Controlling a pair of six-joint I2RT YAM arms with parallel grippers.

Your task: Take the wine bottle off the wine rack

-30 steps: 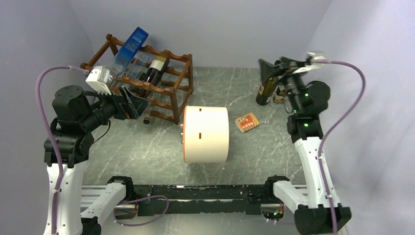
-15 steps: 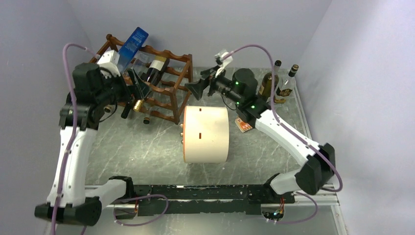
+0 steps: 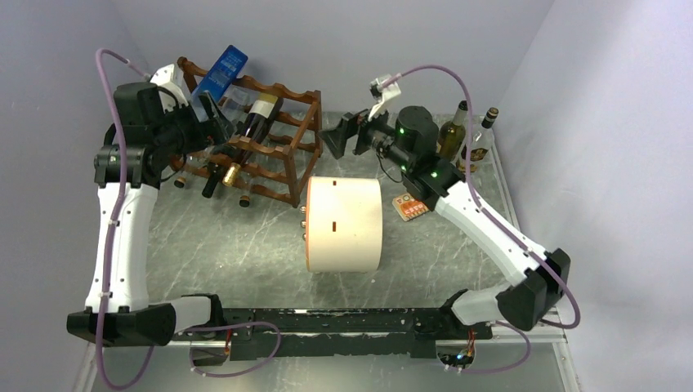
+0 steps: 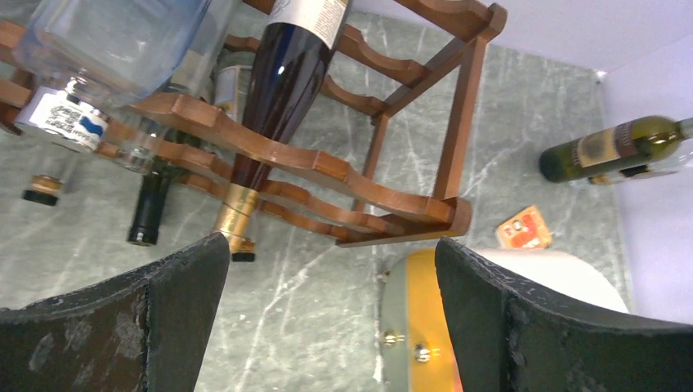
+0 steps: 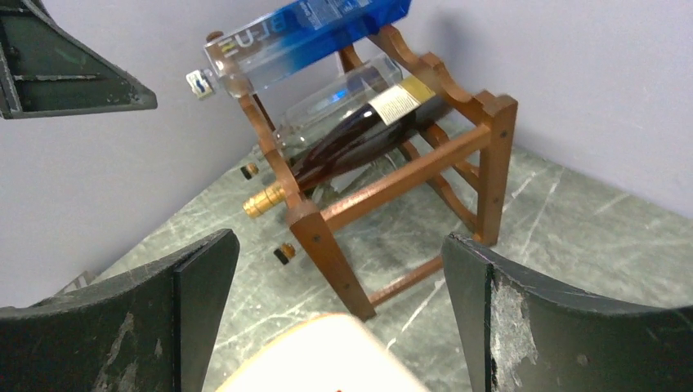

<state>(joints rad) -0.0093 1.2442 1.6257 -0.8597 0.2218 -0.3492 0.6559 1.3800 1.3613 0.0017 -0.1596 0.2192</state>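
While the dark wine bottle (image 4: pixel 282 98) lay in the wine rack (image 4: pixel 463 122), your left gripper (image 4: pixel 327 253) and right gripper (image 5: pixel 339 245) both gaped wide, holding nothing

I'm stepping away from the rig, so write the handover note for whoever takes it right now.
Left gripper: open, empty, close to the wine rack, facing the bottle necks.
Right gripper: open, empty, over the table on the rack's other side, facing it.
Dark wine bottle lies slanted in the rack, gold-foiled neck poking out on the left arm's side. A blue-labelled clear bottle lies on top.
Done: both arms are at the rack; nothing gripped.
Left: grip the wine bottle, draw it out, set it down.
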